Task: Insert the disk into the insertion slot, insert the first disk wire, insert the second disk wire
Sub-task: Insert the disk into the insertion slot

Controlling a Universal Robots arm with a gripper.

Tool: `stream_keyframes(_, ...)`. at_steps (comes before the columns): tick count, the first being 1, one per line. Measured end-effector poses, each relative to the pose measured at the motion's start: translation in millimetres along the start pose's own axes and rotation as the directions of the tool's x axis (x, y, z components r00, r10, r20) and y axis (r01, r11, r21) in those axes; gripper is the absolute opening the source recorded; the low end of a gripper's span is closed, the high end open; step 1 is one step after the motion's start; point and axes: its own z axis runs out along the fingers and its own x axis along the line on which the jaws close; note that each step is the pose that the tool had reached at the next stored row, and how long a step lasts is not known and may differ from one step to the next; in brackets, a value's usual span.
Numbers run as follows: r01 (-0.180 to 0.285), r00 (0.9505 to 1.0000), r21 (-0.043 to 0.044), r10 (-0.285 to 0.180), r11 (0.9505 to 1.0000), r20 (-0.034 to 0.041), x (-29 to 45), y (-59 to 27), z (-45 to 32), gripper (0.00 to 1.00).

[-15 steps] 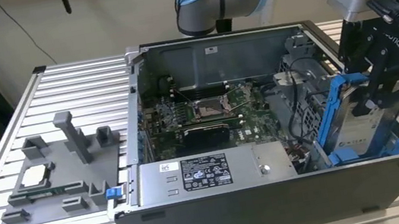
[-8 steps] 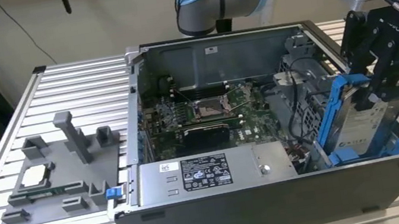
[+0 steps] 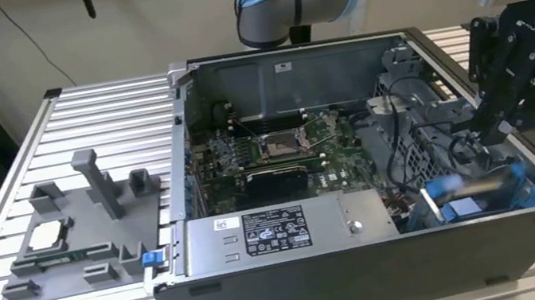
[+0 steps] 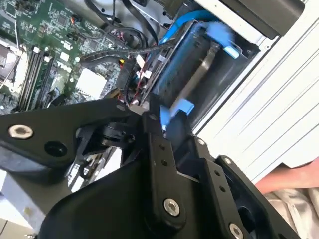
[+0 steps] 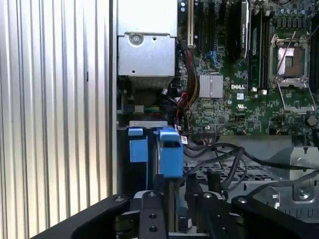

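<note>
The disk [image 5: 170, 154] stands on its long edge, seen end-on in the first wrist view as a thin silver-grey edge framed by a bright blue plastic carrier with a blue cap at the end. It sits in the slot [image 4: 224, 69], a narrow dark grey metal bay with blue plastic rails, in the corner of the open computer case at the exterior view's lower right. In the second wrist view the disk's silver edge runs along the bay with a blue tab at each end; how deep it sits cannot be told. The hand [image 5: 172, 196] is closed above it, holding nothing.
</note>
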Motion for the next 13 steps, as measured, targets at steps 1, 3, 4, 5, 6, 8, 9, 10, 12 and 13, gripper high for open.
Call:
stream_keyframes(1,0.0,1.0,0.0001,0.0,1.0,-0.0002,0.0,0.0,-0.1,0.0)
stream_keyframes(3,0.0,1.0,0.0001,0.0,1.0,-0.0004,0.0,0.0,-0.2,0.0)
stream_keyframes(4,0.0,1.0,0.0001,0.0,1.0,-0.0002,-0.3,0.0,-0.2,0.0)
stream_keyframes(5,0.0,1.0,0.0014,0.0,1.0,0.0014,-0.5,0.1,-0.3,0.0)
stream_keyframes(6,0.0,1.0,0.0053,0.0,1.0,0.0071,-0.6,0.2,-0.1,0.0)
stream_keyframes(8,0.001,0.9998,0.0143,-0.002,0.9999,0.0198,-1.3,0.6,0.2,0.0)
stream_keyframes(9,0.002,0.9996,0.0175,-0.002,0.9998,0.0282,-1.5,1.0,0.6,0.0)
stream_keyframes(10,0.002,0.9993,0.0201,-0.003,0.9998,0.0382,-1.8,1.6,0.9,0.0)
stream_keyframes(12,0.002,0.9985,0.0232,-0.004,0.9997,0.0555,-2.5,2.5,1.5,0.0)
stream_keyframes(13,0.002,0.998,0.0245,-0.004,0.9997,0.0627,-3.0,3.0,1.8,0.0)
